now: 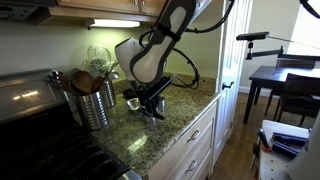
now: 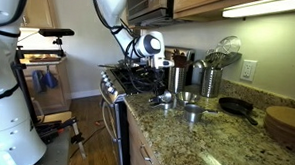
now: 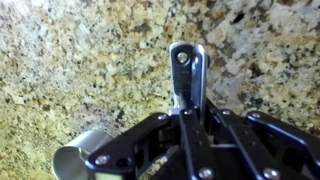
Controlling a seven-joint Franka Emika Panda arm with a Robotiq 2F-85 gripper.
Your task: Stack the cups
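Note:
In the wrist view my gripper [image 3: 186, 102] is shut on the flat steel handle of a measuring cup [image 3: 186, 66]; the handle's holed end sticks out past the fingertips over the granite. A round steel cup bowl [image 3: 76, 160] shows at the lower left; I cannot tell whether it belongs to that handle. In both exterior views the gripper [image 1: 152, 106] [image 2: 166, 85] is low on the counter. Small steel cups [image 2: 188, 98] [image 2: 193, 114] stand near it, and another cup [image 1: 133, 101] sits beside the gripper.
The ribbed steel canister of wooden spoons [image 1: 96, 103] [image 2: 210, 81] stands close by. A black pan [image 2: 237, 106] and a round wooden board [image 2: 286, 124] lie on the granite counter [image 1: 175, 125]. A stove [image 1: 35, 110] adjoins it. The counter edge [image 2: 151, 128] is near.

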